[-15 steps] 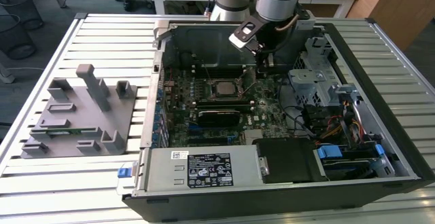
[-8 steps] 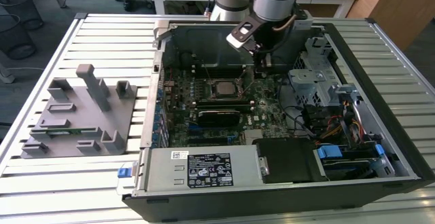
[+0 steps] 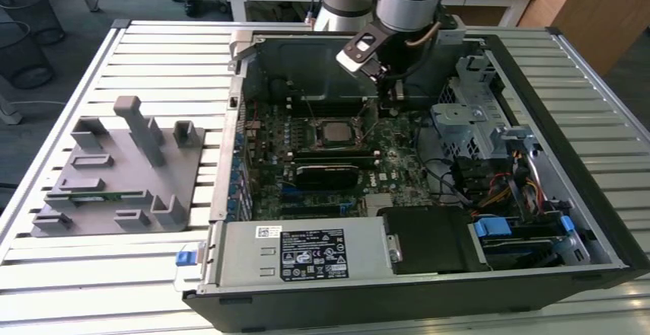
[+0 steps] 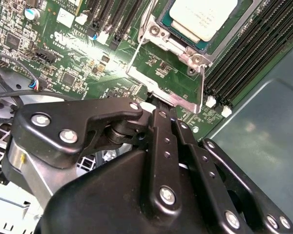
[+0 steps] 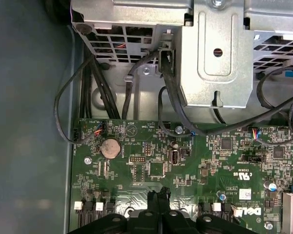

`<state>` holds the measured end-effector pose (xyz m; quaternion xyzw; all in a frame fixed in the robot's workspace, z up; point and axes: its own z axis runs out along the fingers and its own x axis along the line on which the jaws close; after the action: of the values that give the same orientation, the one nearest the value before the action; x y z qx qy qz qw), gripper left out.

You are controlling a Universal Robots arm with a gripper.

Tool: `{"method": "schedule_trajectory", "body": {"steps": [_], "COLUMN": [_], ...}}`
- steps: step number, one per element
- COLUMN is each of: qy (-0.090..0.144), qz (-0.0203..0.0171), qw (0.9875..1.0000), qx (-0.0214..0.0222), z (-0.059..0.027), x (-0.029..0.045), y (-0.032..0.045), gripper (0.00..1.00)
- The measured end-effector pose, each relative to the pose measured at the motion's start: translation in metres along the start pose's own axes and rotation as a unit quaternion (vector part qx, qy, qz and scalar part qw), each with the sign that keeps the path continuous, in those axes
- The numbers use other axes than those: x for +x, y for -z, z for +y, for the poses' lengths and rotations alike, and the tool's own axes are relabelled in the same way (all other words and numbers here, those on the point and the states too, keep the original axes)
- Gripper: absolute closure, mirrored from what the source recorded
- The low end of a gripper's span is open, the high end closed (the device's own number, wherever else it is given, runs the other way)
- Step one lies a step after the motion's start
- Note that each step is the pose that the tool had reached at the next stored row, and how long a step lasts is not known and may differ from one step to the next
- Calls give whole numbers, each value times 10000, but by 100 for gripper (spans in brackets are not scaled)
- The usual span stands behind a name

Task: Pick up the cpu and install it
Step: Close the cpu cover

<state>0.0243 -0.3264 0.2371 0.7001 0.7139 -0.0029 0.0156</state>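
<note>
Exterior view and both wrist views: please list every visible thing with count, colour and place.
cpu: one, silver-grey, in the socket.
motherboard: one, green, inside the computer case.
computer case: one, black, open, on the table.
table: one, pale slatted metal, under the case.
fixture: one, grey, on the table at the exterior view's left.
memory stick: one, green, in the fixture.
gripper: one, black, over the motherboard beside the socket, jaws shut.
</note>
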Motion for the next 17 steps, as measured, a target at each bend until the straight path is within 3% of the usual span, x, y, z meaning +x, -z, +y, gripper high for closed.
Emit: {"method": "schedule_trajectory", "body": {"steps": [8,17], "qy": [0,0], "qz": [0,0], "qw": [10000,10000], "qx": [0,0], "z": [-43,-187], "x": [1,3], "y": [1,4], "gripper": [89,89]}}
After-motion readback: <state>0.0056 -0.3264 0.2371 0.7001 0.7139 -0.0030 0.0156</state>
